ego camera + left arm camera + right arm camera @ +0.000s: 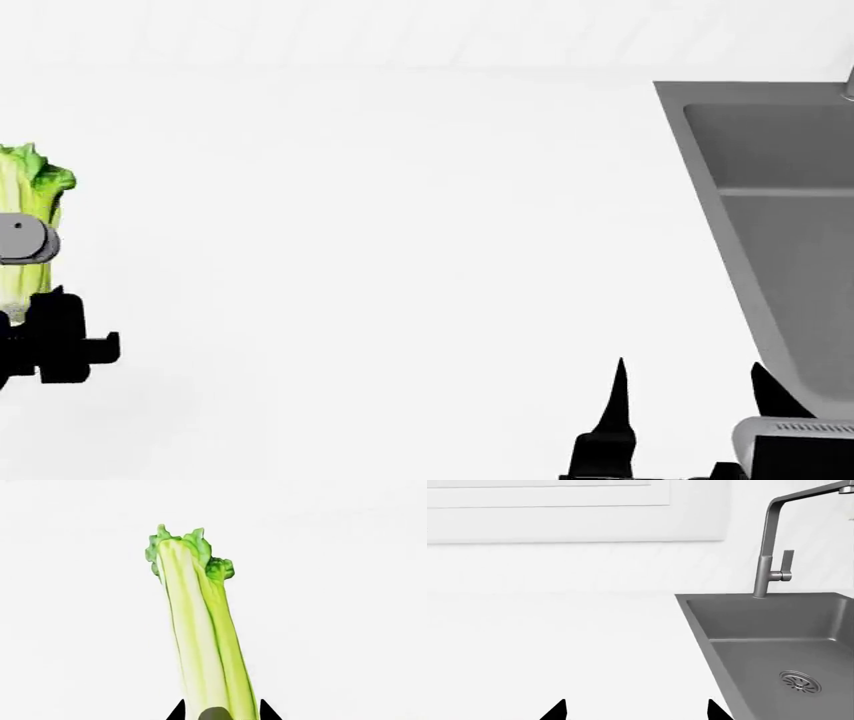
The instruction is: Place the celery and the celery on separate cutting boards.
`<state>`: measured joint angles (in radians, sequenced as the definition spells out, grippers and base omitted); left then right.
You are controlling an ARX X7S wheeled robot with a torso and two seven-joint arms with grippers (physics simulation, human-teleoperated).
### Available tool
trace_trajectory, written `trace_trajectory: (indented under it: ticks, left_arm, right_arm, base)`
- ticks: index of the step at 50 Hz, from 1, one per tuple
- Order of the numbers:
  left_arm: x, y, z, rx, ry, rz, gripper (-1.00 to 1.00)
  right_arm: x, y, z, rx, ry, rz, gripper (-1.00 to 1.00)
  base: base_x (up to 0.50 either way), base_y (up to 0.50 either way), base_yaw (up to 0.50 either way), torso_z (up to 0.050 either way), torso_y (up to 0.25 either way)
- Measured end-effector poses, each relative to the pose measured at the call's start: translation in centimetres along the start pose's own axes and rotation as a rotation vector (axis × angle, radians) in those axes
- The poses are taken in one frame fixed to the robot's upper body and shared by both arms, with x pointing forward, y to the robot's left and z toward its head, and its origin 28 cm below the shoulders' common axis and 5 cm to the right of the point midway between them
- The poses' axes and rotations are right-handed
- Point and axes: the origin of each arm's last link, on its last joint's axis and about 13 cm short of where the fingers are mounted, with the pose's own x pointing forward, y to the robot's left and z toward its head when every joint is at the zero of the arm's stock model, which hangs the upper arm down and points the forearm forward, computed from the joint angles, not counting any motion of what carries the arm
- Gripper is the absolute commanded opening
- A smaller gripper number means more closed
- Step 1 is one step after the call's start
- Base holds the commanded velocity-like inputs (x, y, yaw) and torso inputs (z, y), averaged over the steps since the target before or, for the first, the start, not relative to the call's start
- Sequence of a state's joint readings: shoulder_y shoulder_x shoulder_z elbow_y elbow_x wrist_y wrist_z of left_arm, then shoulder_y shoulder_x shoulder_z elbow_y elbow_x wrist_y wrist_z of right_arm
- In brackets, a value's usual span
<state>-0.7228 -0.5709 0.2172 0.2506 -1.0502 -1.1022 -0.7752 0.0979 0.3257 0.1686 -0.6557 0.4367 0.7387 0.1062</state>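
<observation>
Head view, nearest first: right gripper low at the frame's bottom edge, two black pointed fingertips standing apart, nothing between them. Just right of it, the near corner of the grey rectangular metal sink, which runs away along the right side of the white countertop.

Right wrist view confirms: both black tips spread wide over bare white counter, holding nothing. Beyond them the sink basin with a round slotted drain in its floor. Farther back, the angular grey metal faucet with side lever, standing at the sink's rear rim. Behind that, a white panelled wall.

Left side: left gripper pinching the pale green celery bunch with darker ruffled leafy top. In the left wrist view the black tips flank the stalks at the base end; stalk runs away from the camera, leaves farthest. Only plain white surface behind it.

Head view shows that celery at the far left edge, upright, leaves up, held above the counter, well apart from the sink. No cutting board or second celery in view.
</observation>
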Motion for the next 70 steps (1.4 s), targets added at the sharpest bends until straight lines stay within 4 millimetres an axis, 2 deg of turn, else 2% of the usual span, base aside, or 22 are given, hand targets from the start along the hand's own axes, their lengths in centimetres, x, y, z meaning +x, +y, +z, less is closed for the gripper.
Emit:
trace_trajectory:
  ticks: [10, 19, 40, 70]
  left_arm:
    - [-4.8, 2.3, 0.3, 0.016, -0.078, -0.106, -1.0]
    - [-7.3, 3.3, -0.1, 0.056, -0.125, -0.185, -1.0]
    - [-9.0, 3.1, -0.8, 0.094, -0.146, -0.26, -1.0]
    - [-9.5, 2.9, -1.3, 0.096, -0.145, -0.277, -1.0]
  right_arm:
    - [-0.1, 0.0, 0.5, -0.006, -0.023, 0.008, 1.0]
    - [-0.2, 0.1, 0.7, -0.008, -0.038, 0.021, 1.0]
    - [-0.6, 0.2, 0.9, -0.011, -0.043, 0.04, 1.0]
    - [-0.7, 0.2, 0.9, -0.011, -0.045, 0.045, 1.0]
  base:
    - [0.0, 0.0, 0.0, 0.0, 0.0]
    - [0.0, -0.06, 0.0, 0.0, 0.0]
    - [0.0, -0.5, 0.0, 0.0, 0.0]
    - [0.0, -0.5, 0.0, 0.0, 0.001]
